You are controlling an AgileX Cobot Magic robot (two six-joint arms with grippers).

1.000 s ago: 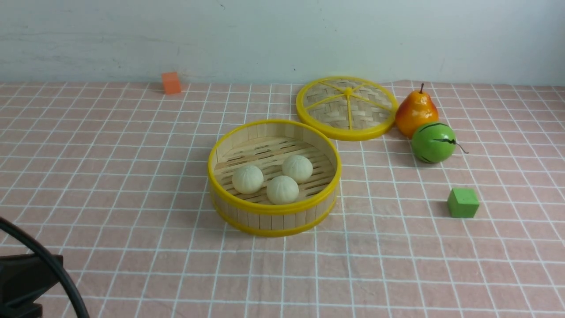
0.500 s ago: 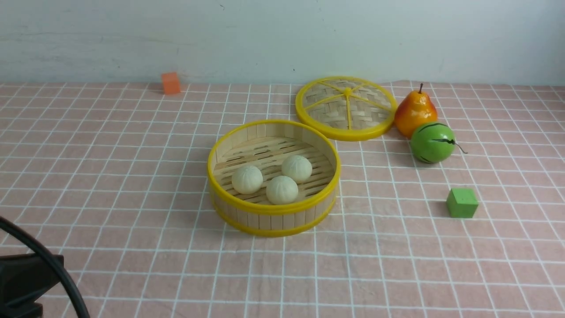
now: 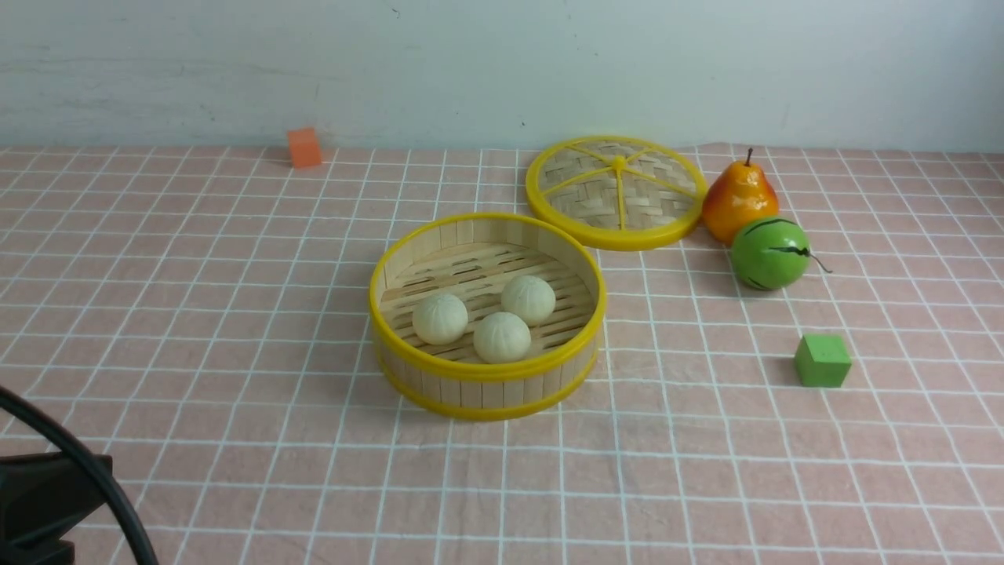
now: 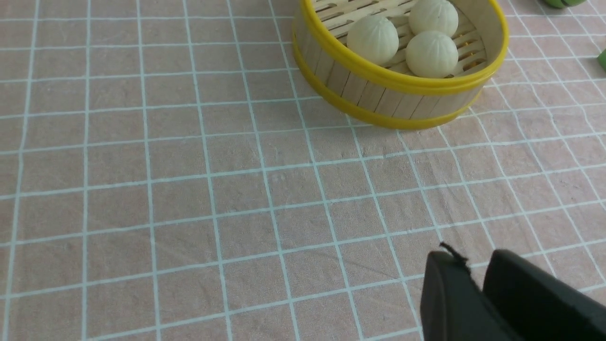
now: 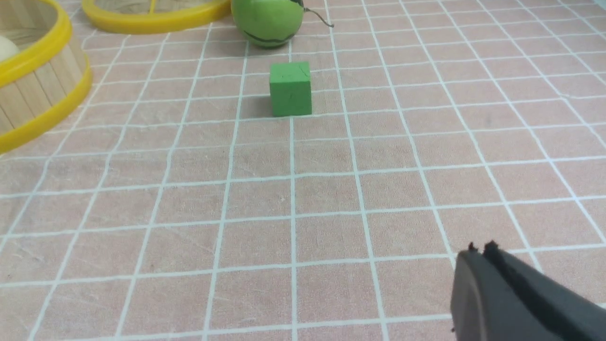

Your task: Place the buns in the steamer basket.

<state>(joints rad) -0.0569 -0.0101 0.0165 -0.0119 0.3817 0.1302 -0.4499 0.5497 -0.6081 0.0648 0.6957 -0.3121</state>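
Note:
The steamer basket [image 3: 486, 369] stands at the table's middle, a deep bamboo ring with yellow rims. Three cream-white buns lie on its slatted floor: one at the left [image 3: 440, 318], one at the front [image 3: 502, 337], one at the back [image 3: 528, 299]. The left wrist view shows the basket [image 4: 402, 83] with the buns [image 4: 372, 40] inside, well ahead of my left gripper [image 4: 473, 265], which is part open and empty above bare cloth. My right gripper [image 5: 480, 248] is shut and empty, with the basket's wall [image 5: 38, 94] off to one side. Only my left gripper shows in the front view.
The flat woven lid [image 3: 616, 191] lies behind the basket to the right. A pear [image 3: 739, 200] and a green striped ball fruit [image 3: 769, 253] stand beside it. A green cube [image 3: 822, 360] sits right of the basket, an orange cube [image 3: 303, 147] by the wall. Part of my left arm [image 3: 47, 494] fills the bottom-left corner.

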